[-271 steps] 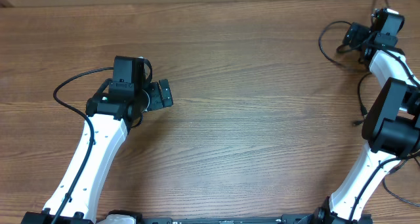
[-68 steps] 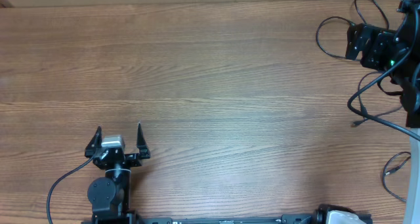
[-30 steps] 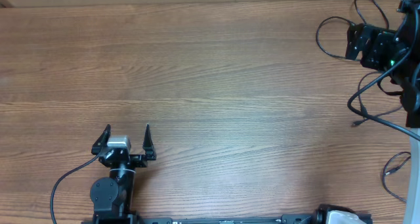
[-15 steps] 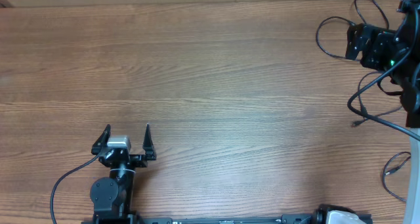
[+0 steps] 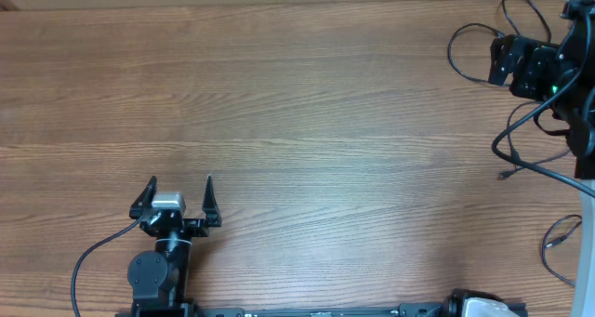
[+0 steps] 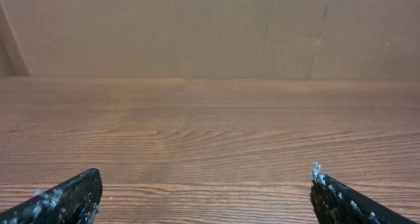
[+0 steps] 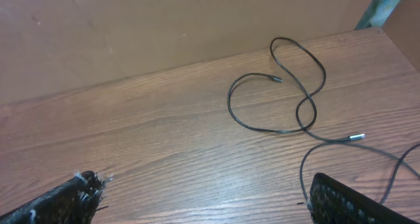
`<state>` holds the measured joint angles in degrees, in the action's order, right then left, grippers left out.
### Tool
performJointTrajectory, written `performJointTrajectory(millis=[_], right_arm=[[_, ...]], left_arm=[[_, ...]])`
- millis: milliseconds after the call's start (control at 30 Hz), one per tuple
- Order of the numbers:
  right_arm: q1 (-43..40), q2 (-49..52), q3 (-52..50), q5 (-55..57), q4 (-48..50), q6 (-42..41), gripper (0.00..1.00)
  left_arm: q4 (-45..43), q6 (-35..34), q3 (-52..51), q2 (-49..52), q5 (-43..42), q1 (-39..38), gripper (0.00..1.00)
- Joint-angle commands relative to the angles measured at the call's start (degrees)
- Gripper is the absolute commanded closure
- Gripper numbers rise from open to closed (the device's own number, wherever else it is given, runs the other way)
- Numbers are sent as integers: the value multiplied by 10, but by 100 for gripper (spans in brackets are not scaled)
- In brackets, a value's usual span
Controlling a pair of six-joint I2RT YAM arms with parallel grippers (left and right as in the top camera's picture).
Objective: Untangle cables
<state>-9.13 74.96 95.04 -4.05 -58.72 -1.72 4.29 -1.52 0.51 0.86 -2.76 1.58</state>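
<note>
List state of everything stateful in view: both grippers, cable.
left gripper, open, empty, over bare table.
right gripper, open, empty, not touching the cable.
cable, lying loose on the table, looped and crossing itself, unheld.

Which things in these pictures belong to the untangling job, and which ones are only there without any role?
Belong to the job:
- thin black cables, lying loose on the wood
- left pincer, open, holding nothing
- right pincer, open, holding nothing

Not part of it:
- wooden table
- brown wall
- thick wire on the left arm
</note>
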Motion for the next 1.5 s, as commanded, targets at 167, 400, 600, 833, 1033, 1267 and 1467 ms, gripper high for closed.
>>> performJointTrajectory(millis=[167,400,600,833,1033,1267,1467], right_arm=[[2,-34,-65,-48,72,-7,0],[2,-126,-243,-68,231,-75,0],[2,-209,-414,-77,372,-75,0],[9,-316,-641,-95,617,-109,0],[24,-379,-797,-89,801,-168,0],[34,-427,-897,-71,893,-175,0],[34,-464,-936,-56,893,-193,0]], left_arm=[[1,-2,-2,-7,2,-1,1],[1,-2,-2,-7,2,-1,0],[1,-2,-2,-7,2,-1,0],[1,-2,-2,-7,3,-1,0],[1,-2,-2,-7,3,-1,0],[1,-2,-2,-7,3,-1,0],[1,-2,-2,-7,3,-1,0]])
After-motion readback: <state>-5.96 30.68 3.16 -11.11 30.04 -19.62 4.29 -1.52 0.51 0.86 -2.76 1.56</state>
